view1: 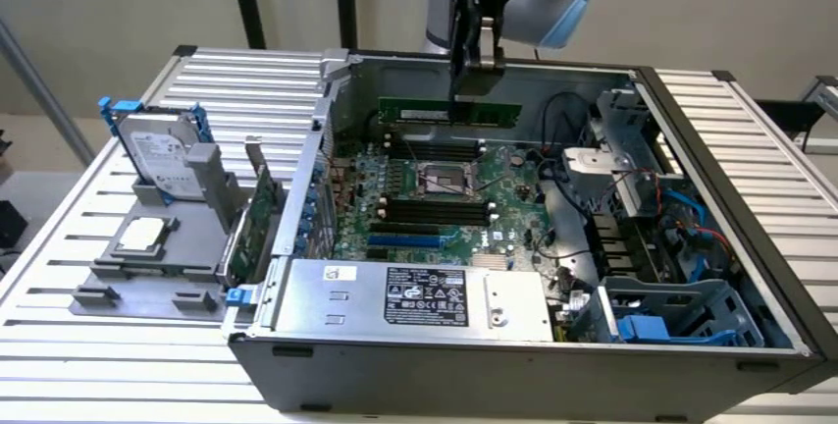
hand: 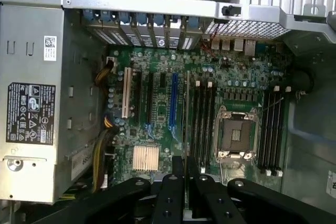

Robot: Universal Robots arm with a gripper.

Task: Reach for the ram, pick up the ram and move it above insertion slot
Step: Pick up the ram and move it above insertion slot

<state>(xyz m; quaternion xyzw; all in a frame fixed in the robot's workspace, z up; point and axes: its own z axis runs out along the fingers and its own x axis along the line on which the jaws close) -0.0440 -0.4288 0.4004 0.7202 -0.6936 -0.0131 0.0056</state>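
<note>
Gripper [view1: 458,100] clamped narrow on the ram [view1: 449,112], stick held level over the motherboard [view1: 439,198] inside the open computer case [view1: 524,355].

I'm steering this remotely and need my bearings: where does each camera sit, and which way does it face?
Exterior view: off the arm, raised, looking down into the open computer case on the slatted table; the arm's gripper holds the ram above the motherboard.
Wrist view: on the wrist, looking straight down at the motherboard; the gripper shows, shut on the ram's edge.
Shared: motherboard, CPU socket, power supply.
</note>
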